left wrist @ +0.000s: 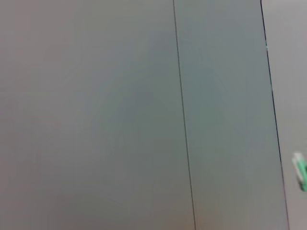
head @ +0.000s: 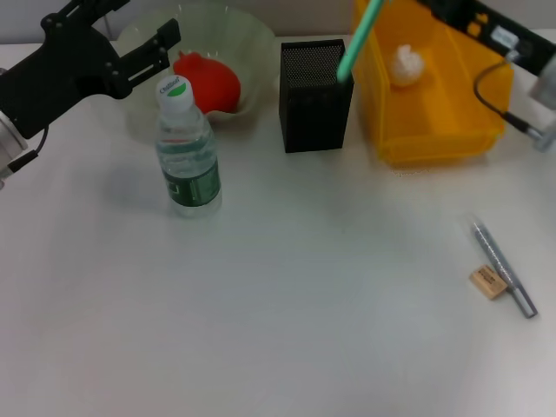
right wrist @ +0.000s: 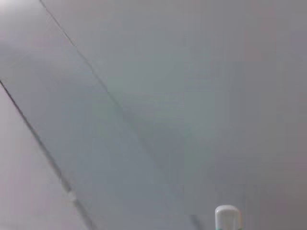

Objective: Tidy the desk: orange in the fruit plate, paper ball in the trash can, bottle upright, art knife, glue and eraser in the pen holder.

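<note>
The water bottle (head: 188, 156) stands upright left of centre. The orange (head: 208, 82) lies in the pale fruit plate (head: 252, 39) at the back. My left gripper (head: 161, 50) is open and empty, just above and behind the bottle cap, at the plate's near-left rim. A green glue stick (head: 357, 39) is held in my right gripper near the black mesh pen holder (head: 314, 95); its cap also shows in the right wrist view (right wrist: 226, 216). My right arm (head: 482, 24) reaches in over the yellow trash can (head: 434, 130), which holds the paper ball (head: 407, 62). The art knife (head: 504, 265) and eraser (head: 488, 281) lie at the front right.
The white desk (head: 304, 304) spreads out in front of the holder and bottle. A cable (head: 495, 100) hangs from the right arm over the trash can's right side. The wrist views show mostly a plain grey wall.
</note>
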Controlling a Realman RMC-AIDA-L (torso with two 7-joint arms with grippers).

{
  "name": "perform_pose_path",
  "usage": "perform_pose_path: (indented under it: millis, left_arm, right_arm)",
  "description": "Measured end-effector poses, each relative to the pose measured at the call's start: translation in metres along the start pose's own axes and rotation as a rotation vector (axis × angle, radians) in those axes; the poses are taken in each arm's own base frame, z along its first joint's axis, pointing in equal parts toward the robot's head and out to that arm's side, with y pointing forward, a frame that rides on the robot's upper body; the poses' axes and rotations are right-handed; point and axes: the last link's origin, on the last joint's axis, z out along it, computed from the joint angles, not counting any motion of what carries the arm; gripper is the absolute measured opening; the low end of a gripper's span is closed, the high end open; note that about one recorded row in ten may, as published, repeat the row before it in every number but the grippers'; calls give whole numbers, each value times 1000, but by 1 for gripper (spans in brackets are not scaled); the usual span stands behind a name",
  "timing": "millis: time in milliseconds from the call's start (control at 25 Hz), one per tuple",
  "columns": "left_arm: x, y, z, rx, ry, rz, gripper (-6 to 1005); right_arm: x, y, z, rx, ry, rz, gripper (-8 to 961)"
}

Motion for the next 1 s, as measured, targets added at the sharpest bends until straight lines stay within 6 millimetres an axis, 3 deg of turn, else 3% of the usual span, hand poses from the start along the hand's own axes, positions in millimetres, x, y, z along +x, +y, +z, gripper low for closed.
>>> perform_pose_path:
  millis: [480,1000]
  left_arm:
    - [-7,-1,-8,27,-6,-30,802]
    - [-13,-3,-9,48,-8,-42,802]
  right_arm:
    - [4,-13,63,144,48,-335,239]
    - [13,-17,85,196,154,-412,263]
